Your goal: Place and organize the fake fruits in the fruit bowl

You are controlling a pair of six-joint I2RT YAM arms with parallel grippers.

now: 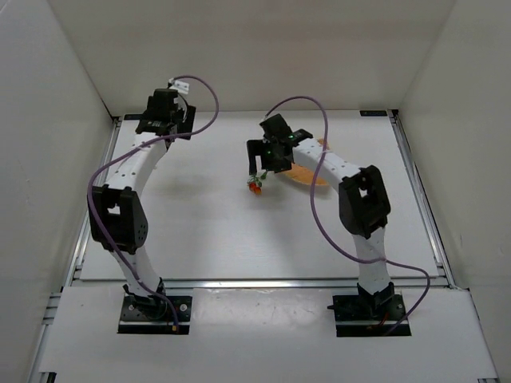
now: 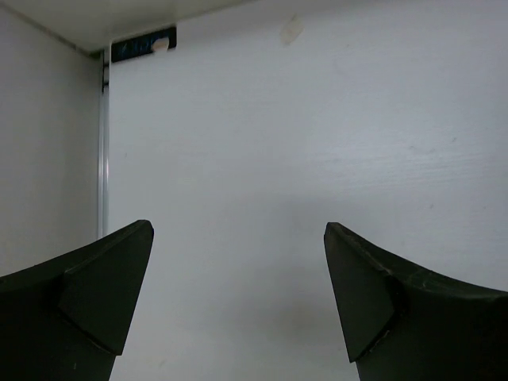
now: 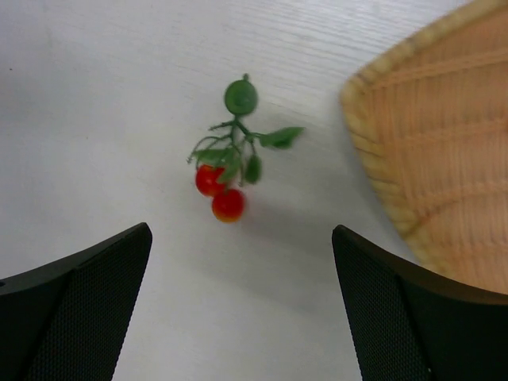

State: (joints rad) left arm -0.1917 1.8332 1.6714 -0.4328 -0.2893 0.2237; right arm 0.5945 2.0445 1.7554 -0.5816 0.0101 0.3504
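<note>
Jaws apart, 1 berry cluster point(image 3: 225, 176), nr 1 bowl point(image 3: 452, 151)

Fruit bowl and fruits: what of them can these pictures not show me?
- Fruit bowl: right wrist view, cut by the right edge; top view, mostly under the right arm.
- Berry cluster: top view, too small for detail.
- Cherry: seen in no view; where it lies, cannot tell.

White table point(image 1: 207, 239) edged with metal rails point(image 1: 255, 283), enclosed by plain white walls point(image 1: 48, 96).
</note>
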